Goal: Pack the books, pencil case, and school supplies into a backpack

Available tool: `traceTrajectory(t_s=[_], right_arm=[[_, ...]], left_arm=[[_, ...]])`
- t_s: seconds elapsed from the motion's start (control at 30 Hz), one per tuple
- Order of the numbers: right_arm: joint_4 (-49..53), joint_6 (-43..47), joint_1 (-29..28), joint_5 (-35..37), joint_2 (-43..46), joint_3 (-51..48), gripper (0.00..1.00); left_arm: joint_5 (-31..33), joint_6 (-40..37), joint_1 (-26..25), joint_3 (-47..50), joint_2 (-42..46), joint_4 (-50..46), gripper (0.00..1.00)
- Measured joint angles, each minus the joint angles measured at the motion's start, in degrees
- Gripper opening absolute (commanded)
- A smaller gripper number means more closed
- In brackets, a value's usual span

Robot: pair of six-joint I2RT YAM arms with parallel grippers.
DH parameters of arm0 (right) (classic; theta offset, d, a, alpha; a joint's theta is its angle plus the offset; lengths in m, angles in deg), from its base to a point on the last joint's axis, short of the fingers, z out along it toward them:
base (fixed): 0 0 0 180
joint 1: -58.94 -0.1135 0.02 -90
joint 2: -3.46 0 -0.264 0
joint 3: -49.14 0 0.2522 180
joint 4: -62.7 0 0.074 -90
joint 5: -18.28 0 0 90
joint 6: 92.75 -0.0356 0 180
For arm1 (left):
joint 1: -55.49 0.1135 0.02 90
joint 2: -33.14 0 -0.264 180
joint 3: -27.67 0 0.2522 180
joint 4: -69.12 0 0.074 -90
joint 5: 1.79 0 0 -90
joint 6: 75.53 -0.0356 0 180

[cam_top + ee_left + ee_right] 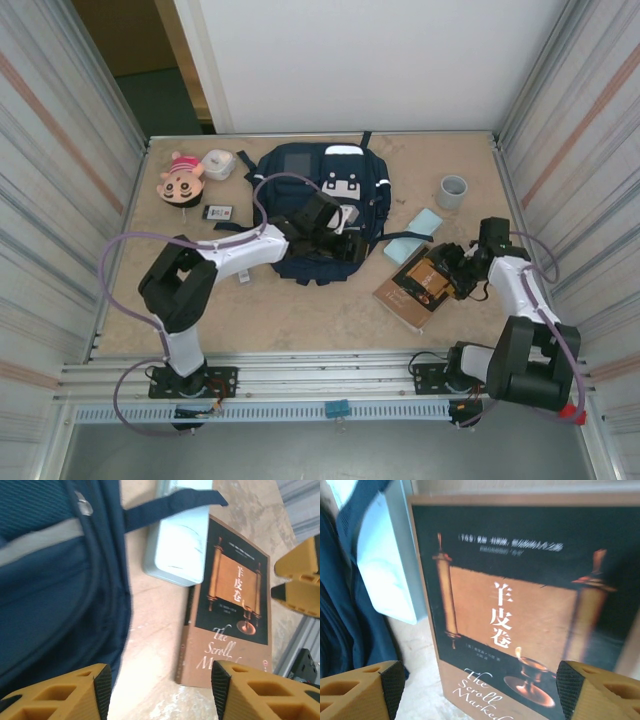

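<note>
While the large navy blue fabric backpack [300,205] lies flat in the middle of the wooden table [300,310], the left gripper [338,232] hangs over its near right part, yellow fingers [60,692] spread apart with nothing between them; from above, the brown-covered book [412,290] lies on the table just right of the backpack's near corner, and the right gripper [436,274] sits over its far end, jaws wide, pinching nothing; whether its fingertips touch the cover I cannot tell. Towards the back, just beside the book, the pale blue pencil case [415,235] lies flat near the backpack's right side.

The overhead view takes in the far things: a small grey cup [452,190] upright near the right wall; a pink doll head [180,178] at the back left; a white-and-dark rectangular packet [218,212] near it, left of the backpack. The left wrist view gives what that height blurs: a dark strap [170,505] of the backpack lying across the pencil case; the book's long edge just beside the pencil case; white script on the brown lower cover; the right gripper's yellow fingertips at the right edge of that view, above the book. The right wrist view comes closest: the dark picture panel carries a scroll, a lamp and pale characters, and that gripper's own fingers [355,695] stand well apart, one low at each side, over the cover.
</note>
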State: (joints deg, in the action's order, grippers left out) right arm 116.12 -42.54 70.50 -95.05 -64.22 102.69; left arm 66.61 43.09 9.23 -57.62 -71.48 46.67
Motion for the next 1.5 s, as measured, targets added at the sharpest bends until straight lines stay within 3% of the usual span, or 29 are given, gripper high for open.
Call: traceTrajectory(t_s=[0.2, 0.4, 0.53, 0.7, 1.5], right_arm=[[5.09, -1.31, -0.74, 4.02, 7.48, -3.56, 0.77], [4.31, -3.52, -2.75, 2.97, 6.73, -9.77, 0.74], [2.69, -3.87, -3.37, 2.78, 3.56, -10.88, 0.48], [2.27, -4.46, -3.45, 3.19, 1.81, -11.04, 0.32], [1.44, -4.79, -3.45, 2.25, 3.02, -11.91, 0.3]], left_arm=[[-1.51, 0.22, -3.21, -7.04, -7.19, 0.39, 0.54], [-2.8, 0.33, -4.9, -12.48, -13.86, -0.22, 0.53], [-3.54, 0.35, -5.53, -15.74, -18.08, -1.11, 0.53], [-4.83, 0.33, -6.01, -18.49, -22.1, -2.97, 0.53], [-15.06, 4.81, -6.03, -21.86, -23.06, -3.87, 0.52]])
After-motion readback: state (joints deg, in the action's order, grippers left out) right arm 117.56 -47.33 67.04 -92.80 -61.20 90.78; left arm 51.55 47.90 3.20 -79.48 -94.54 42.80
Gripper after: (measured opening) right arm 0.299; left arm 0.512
